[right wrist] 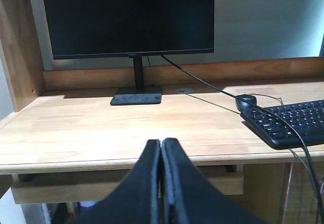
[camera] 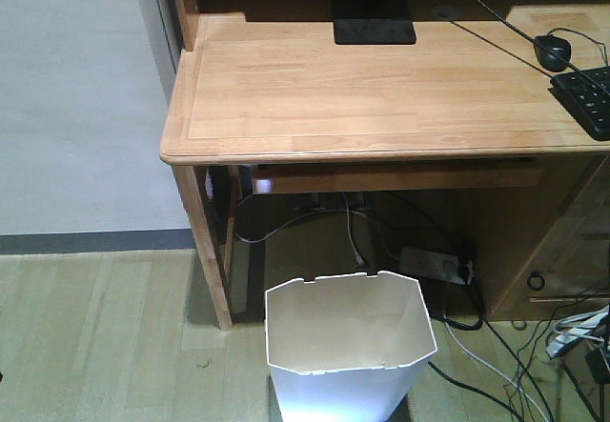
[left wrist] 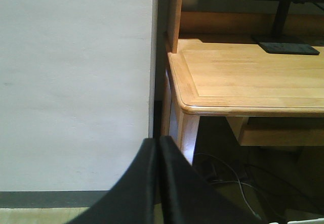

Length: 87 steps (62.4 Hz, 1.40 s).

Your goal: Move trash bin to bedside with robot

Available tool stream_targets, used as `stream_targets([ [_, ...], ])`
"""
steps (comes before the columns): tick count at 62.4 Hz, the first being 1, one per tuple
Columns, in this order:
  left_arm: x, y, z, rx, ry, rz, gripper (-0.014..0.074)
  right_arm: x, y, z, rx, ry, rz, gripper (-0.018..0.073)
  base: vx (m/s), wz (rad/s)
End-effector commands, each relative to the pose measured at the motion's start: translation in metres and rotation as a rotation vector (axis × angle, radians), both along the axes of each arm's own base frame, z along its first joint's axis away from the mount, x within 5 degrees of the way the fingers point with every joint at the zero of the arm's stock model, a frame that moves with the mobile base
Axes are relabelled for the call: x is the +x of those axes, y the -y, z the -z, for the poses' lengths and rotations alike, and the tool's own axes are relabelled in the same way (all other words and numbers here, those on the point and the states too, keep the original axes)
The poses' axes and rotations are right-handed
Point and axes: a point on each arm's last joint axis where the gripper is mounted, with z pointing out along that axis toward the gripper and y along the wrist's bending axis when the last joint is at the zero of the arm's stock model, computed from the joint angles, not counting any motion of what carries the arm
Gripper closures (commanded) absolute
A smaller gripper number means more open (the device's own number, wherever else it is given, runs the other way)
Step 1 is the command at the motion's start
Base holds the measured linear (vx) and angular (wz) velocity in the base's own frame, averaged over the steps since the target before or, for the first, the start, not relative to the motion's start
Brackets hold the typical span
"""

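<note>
L gripper [left wrist: 159, 147] fingers pressed together at frame bottom; white wall [left wrist: 76, 82] & wooden desk [left wrist: 243, 77] corner beyond.

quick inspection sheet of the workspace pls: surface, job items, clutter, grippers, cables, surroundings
surface: wooden desk, light wood top with a raised back ledge
job's things: trash bin upright on the floor in front of the desk, nothing seen inside; bed not in view
clutter: monitor, keyboard and mouse on the desk
grippers: left gripper and right gripper both shut, holding nothing
cables: power strip and loose cables on the floor under the desk, to the right of the bin; one cable crosses the desktop
surroundings: white wall left of the desk, wood floor
</note>
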Motion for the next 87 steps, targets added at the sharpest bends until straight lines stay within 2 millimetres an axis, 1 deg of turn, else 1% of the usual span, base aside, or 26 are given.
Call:
stream_targets([
  [1, 0.0006, -0.0002, -0.0007, -0.010, 0.065, -0.003, 0.0602, -0.0010, 0.0001, -0.0059, -0.016, 0.088, 0.001, 0.0568, 0.00, 0.00],
  [87, 0.0006, -0.0002, -0.0007, -0.010, 0.065, -0.003, 0.0602, -0.0013, 0.0001, -0.0083, -0.014, 0.108, 0.002, 0.0568, 0.00, 0.00],
])
